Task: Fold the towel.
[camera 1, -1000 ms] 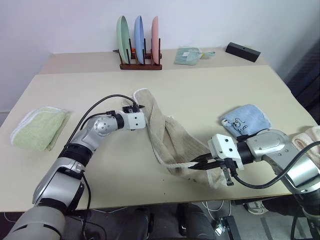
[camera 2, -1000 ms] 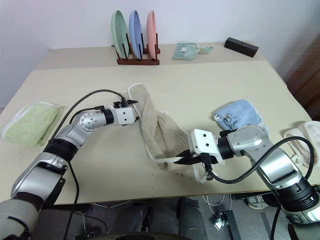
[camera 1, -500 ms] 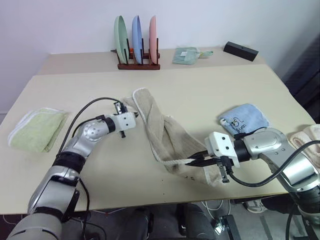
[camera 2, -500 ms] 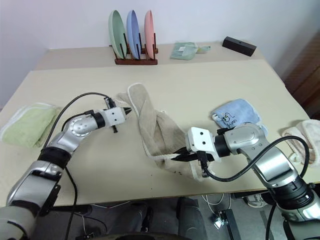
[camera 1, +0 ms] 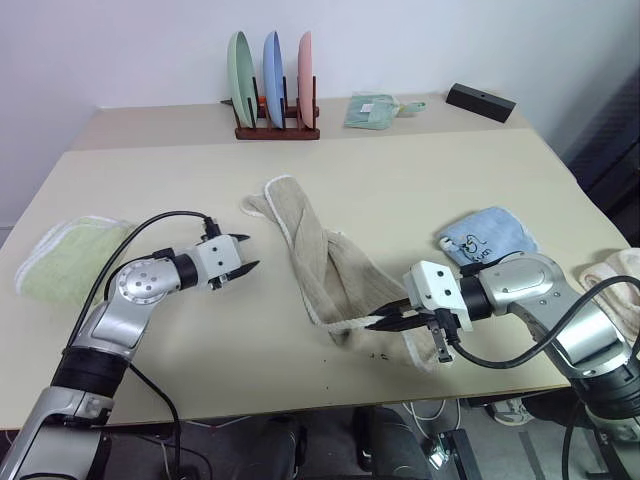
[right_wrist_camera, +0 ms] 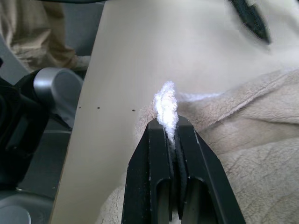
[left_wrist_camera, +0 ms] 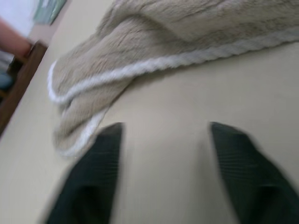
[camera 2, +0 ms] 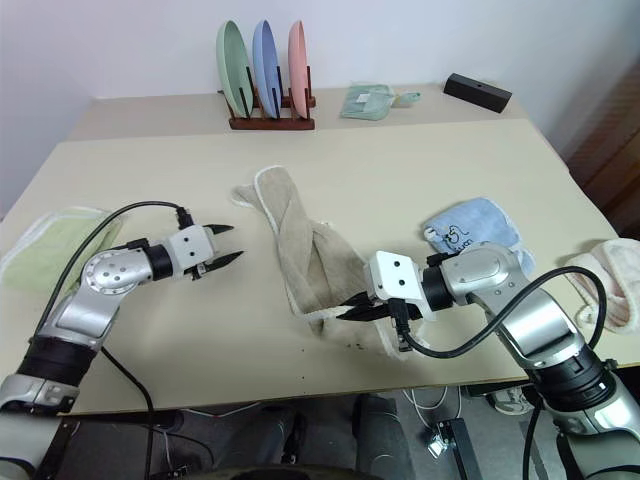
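right hand [camera 2: 352, 312] pinching corded edge | towel [camera 2: 300, 250]: nubby beige terry, twisted

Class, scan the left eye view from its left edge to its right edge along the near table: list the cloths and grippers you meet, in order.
Green folded towel → left gripper → beige towel → right gripper → blue cloth.

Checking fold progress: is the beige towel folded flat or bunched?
Bunched. The towel lies twisted in a rumpled strip across the table, its corded edge pinched in the right gripper.
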